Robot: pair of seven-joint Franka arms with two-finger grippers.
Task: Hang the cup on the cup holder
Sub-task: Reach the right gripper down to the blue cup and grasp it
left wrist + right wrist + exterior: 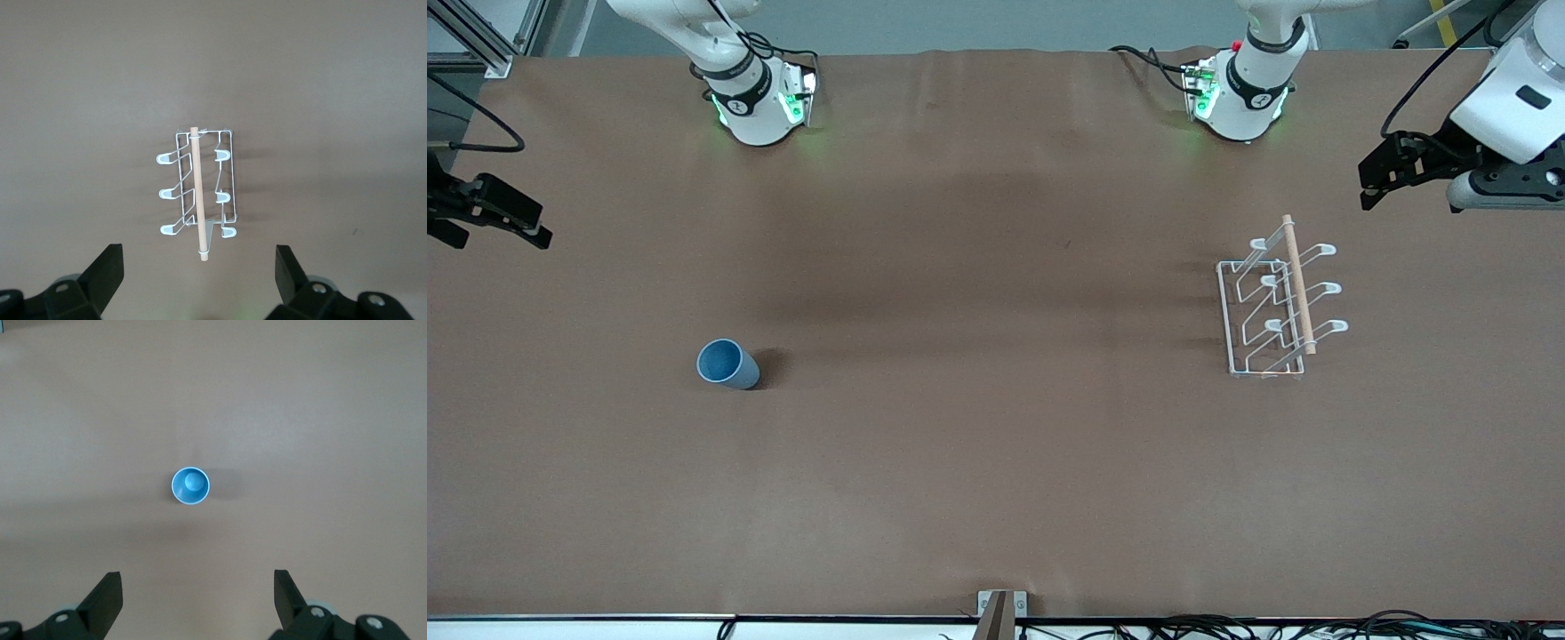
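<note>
The light-blue cup (727, 364) stands upright on the brown table toward the right arm's end, mouth up; the right wrist view shows the cup (191, 486) from above. My right gripper (503, 227) hangs open and empty over that end's table edge, apart from the cup; its fingers frame bare table in the right gripper (197, 576) wrist view. The white wire cup holder (1280, 302) with its wooden rod stands toward the left arm's end, nothing on its prongs. My left gripper (1376, 178) hovers open beside it, and the cup holder (198, 193) lies under the empty left gripper (198, 253).
The two arm bases (760, 98) (1240, 93) stand along the table's edge farthest from the front camera. A small bracket (1000, 609) and cables sit at the nearest edge. Bare brown table stretches between cup and holder.
</note>
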